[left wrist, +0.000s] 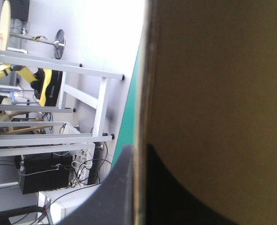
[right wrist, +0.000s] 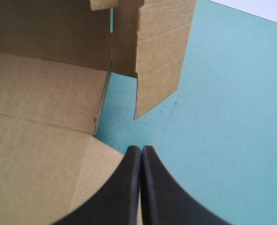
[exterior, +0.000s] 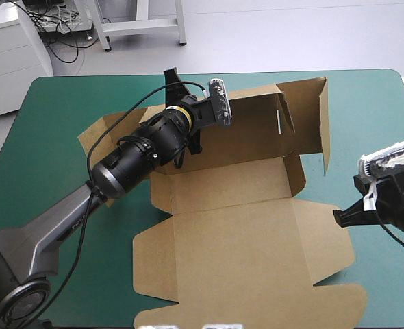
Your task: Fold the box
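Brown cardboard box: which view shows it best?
The high view: the brown cardboard box shows almost whole, far walls raised, near panels flat. The left wrist view shows only one wall; the right wrist view, only the panels around one corner.

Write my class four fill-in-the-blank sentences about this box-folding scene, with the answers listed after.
The brown cardboard box lies on a ____ table cover. The gripper shut on the box's raised far wall is the ____ one. The right gripper's black fingers are ____, not open. The box's wide near panel lies ____.
Missing: teal-green, left, shut, flat.
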Available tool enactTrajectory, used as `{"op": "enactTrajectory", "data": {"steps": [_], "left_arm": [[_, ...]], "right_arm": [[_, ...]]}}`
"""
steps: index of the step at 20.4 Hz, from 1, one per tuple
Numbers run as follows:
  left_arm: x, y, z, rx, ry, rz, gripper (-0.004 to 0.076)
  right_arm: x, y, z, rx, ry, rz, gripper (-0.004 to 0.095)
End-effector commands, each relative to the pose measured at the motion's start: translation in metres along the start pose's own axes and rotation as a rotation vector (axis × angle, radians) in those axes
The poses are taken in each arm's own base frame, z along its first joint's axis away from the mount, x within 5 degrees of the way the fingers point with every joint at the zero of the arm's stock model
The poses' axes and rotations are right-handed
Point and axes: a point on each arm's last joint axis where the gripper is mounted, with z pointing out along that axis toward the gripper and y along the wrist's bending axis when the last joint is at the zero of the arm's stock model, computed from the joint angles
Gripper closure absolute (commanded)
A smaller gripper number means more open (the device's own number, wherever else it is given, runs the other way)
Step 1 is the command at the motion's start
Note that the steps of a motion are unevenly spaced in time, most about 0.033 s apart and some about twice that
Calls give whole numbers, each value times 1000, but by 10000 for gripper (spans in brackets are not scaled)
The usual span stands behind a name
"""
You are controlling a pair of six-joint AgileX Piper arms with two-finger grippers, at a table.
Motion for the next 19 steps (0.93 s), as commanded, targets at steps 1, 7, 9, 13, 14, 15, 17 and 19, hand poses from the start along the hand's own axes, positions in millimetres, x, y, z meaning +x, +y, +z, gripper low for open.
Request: {"op": "enactTrajectory", "data": {"steps": [1,7,9,13,14,15,17,19], "left_arm": [[-5,24,-26,-112,-83,-68,756],[2,-14,-5,-190,-21,154,756],[-2,-28,-6,-162,-38,174,756],[-5,-52,-4,-118,-57,201,756],[-4,-57,-2,-107,-65,195,756],[-2,-61,0,-97,-62,190,756],[2,-67,3,-80,-52,174,756],[4,-71,5,-69,-47,170,756]], "right_arm": [[-11,-3,-10,30,-90,-3,931],[-11,-3,-10,25,-95,1,931],[-12,-3,-9,25,-94,9,931],[-12,-3,-9,24,-96,28,931],[-12,-3,-9,24,-96,28,931],[-12,-3,-9,24,-96,28,931],[-12,-3,-9,24,-96,28,931],[-12,-3,-9,24,-96,28,931]]}}
